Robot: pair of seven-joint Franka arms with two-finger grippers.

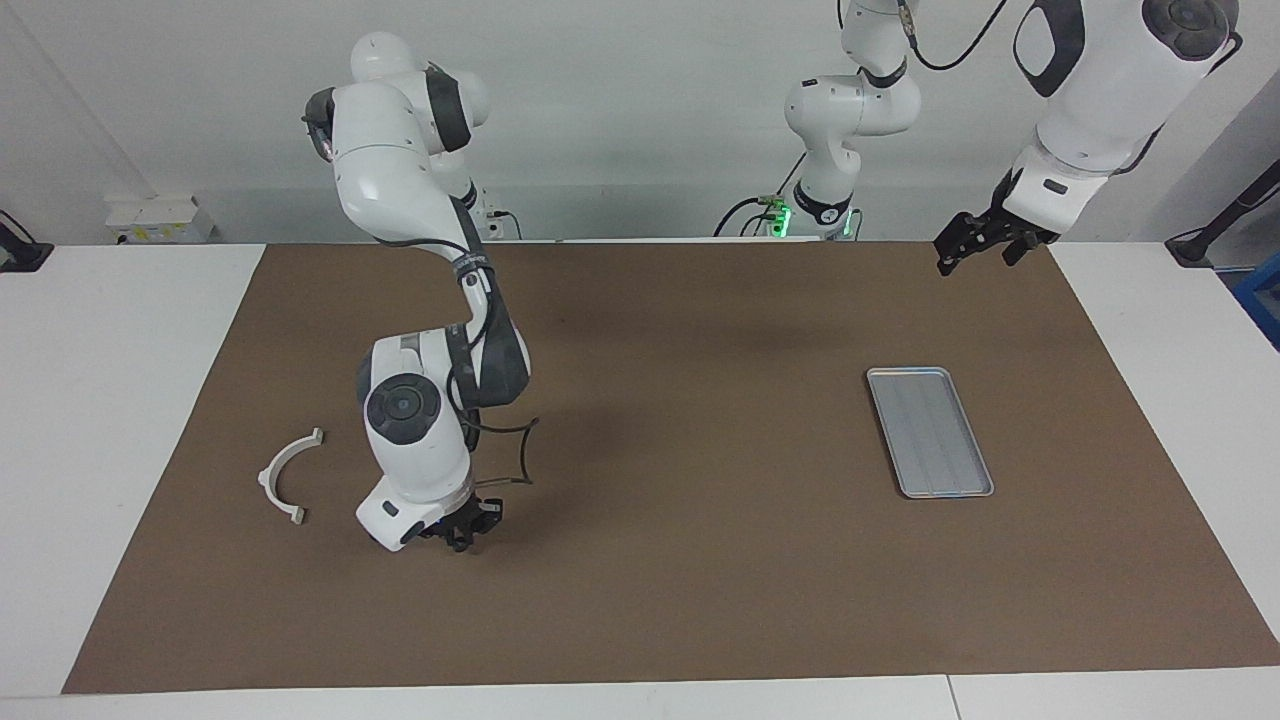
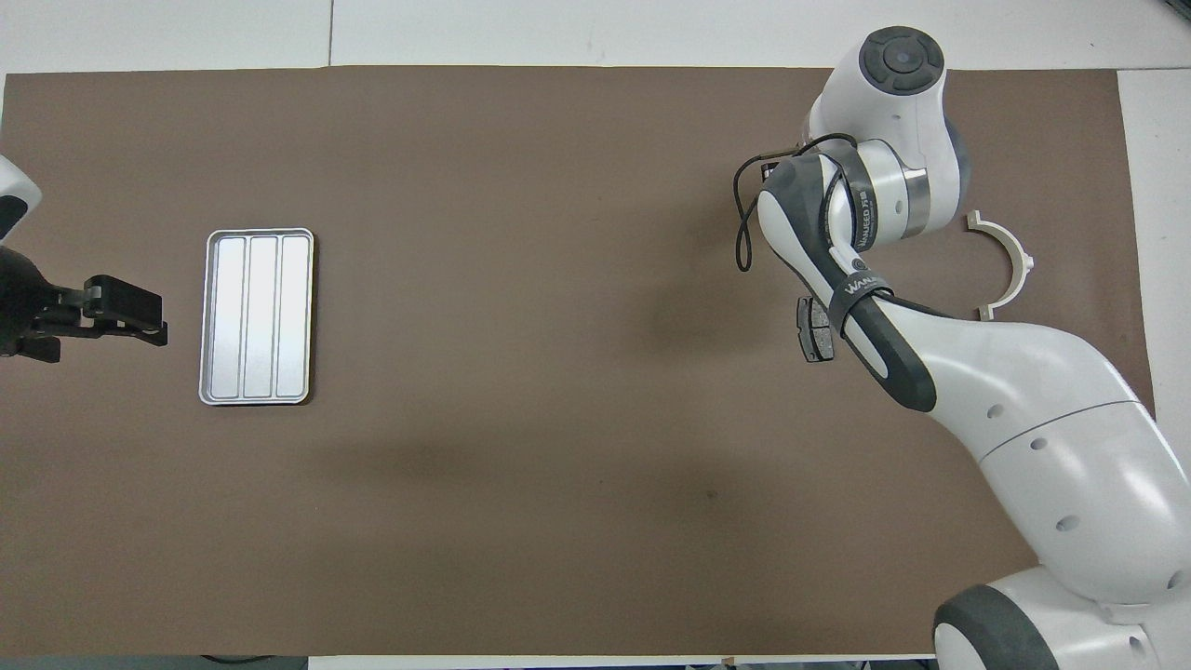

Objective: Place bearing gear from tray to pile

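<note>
**Operator:** Where is my right hand sitting?

**Spotter:** Your right hand (image 1: 462, 530) is hanging low over the brown mat (image 1: 700, 600) on the counter. It is well apart from the flat silver-grey ribbed metal tray (image 1: 930, 432) (image 2: 257, 316), toward the right arm's end. It is mostly closed, most likely holding something, but I cannot tell what.

**Operator:** And the bearing gear?

**Spotter:** You are not getting a look at it; neither view is showing it to me.

**Operator:** The pile?

**Spotter:** The white semicircular plastic arc (image 1: 285, 475) (image 2: 1010, 265) is lying well apart from the tray, at the right arm's end. One small dark grey brake pad (image 2: 809, 335) is peeking out from under your right arm.

**Operator:** My left hand?

**Spotter:** Your left hand (image 1: 965, 250) (image 2: 126, 312) is waiting in the air near the tray, toward the left arm's end. It is standing wide open.
</note>
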